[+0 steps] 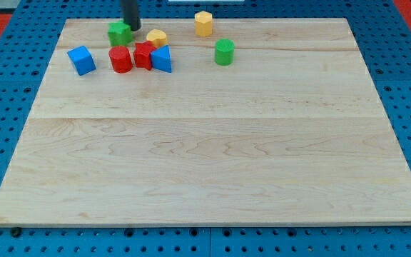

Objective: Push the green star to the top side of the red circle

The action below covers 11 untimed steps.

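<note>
The green star (119,33) sits near the board's top left, just above the red circle (120,60), with a small gap between them. My tip (132,28) comes down from the view's top and rests right at the star's upper right side, touching or nearly touching it. The rod is dark and upright.
A red block (143,55) and a blue triangle (162,59) sit close to the right of the red circle. A yellow block (156,38) lies above them. A blue cube (81,60) is at the left, a yellow hexagon (203,23) at the top, a green cylinder (224,52) to the right.
</note>
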### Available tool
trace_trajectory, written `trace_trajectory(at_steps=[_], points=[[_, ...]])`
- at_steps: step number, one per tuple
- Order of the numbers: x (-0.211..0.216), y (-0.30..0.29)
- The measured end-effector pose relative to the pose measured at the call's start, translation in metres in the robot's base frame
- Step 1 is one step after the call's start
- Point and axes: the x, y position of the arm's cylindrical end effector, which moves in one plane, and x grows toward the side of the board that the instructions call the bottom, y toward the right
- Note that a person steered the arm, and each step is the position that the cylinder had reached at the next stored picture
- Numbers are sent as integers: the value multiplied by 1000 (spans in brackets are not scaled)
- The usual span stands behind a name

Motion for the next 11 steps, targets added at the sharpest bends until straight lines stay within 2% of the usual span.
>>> trace_trajectory(at_steps=[1,3,4,6,7,11], points=[[14,-26],[-29,-57],[-6,-90],[41,-63],[49,-46],[33,-12]])
